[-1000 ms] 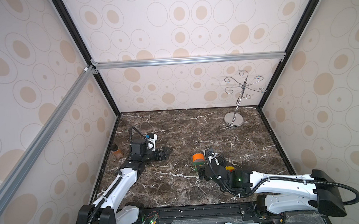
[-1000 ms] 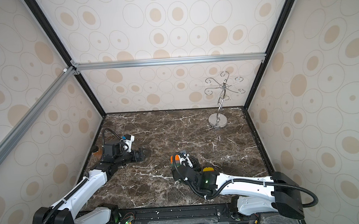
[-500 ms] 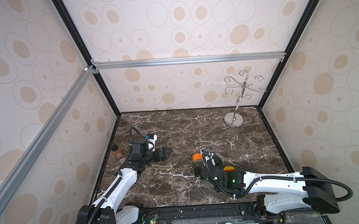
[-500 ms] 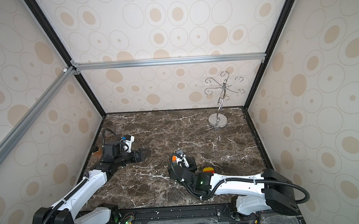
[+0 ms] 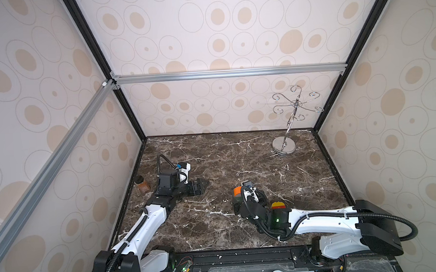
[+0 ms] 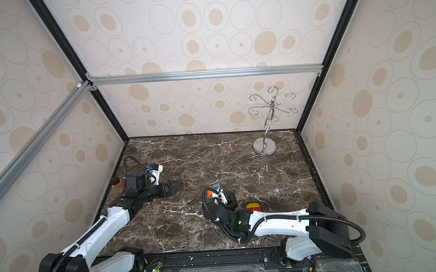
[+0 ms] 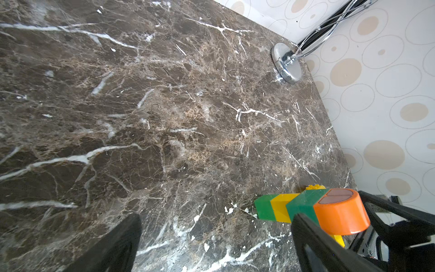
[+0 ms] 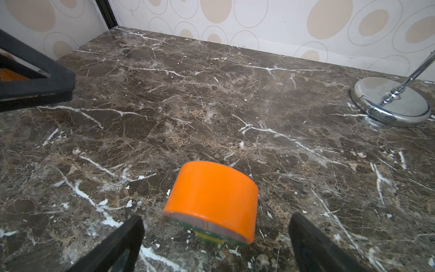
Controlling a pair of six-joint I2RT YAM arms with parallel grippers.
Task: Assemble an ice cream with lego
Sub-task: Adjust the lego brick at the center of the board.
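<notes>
Right arm point(image 5: 324, 220) shifted, right gripper point(image 8: 216, 219) spread wide astride one orange dome point(image 8: 211, 195) stacked with two green bricks point(image 7: 302, 202), left gripper point(image 5: 200, 186) released, empty, one jar point(image 5: 143, 186), one stand point(image 5: 284, 146).

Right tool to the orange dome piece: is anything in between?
Nothing visible. In the right wrist view the orange dome piece, joined to green and yellow bricks, sits directly ahead of the open right tool, with no object between them.

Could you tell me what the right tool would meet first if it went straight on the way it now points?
Most likely the orange dome, which lies just ahead, centred on the gap between the right tool's open jaws.
</notes>
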